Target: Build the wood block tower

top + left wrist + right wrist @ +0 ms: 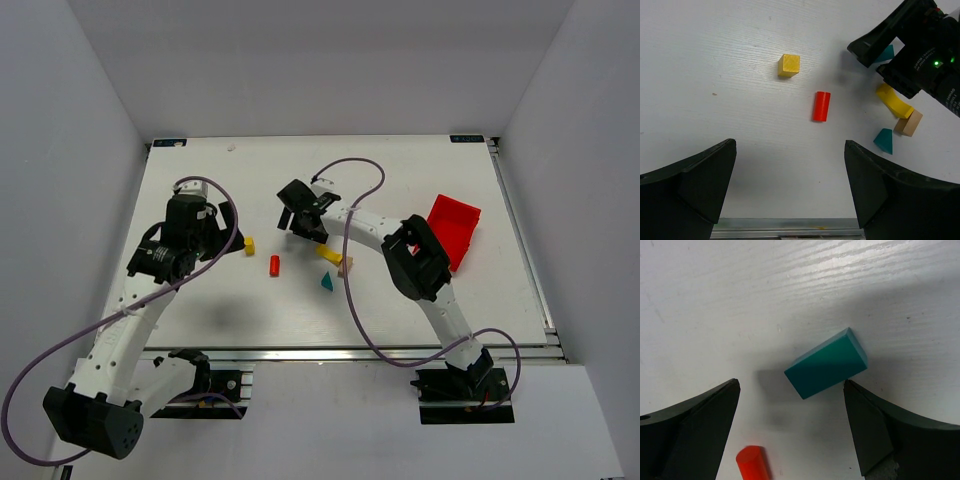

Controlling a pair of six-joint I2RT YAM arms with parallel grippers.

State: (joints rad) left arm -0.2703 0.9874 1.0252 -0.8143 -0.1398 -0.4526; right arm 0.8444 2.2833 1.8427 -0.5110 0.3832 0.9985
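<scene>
Small wooden blocks lie loose near the table's middle: a yellow cube [249, 246], a red cylinder [274, 265], a yellow arch [329, 254], a tan cube [345, 265] and a teal triangle [326, 282]. The arch leans against the tan cube [908, 123]. My right gripper [298, 224] is open and low over a teal block [826, 370], which lies flat between its fingertips, untouched, and is hidden in the top view. The red cylinder [752, 463] lies on the near side of it. My left gripper [222, 232] is open and empty, left of the yellow cube [789, 65] and red cylinder [821, 106].
A red plastic bin [455, 230] lies tilted at the right of the table, behind the right arm's elbow. The right gripper's black body [920, 55] fills the upper right of the left wrist view. The table's metal front rail [350, 352] runs along the near edge.
</scene>
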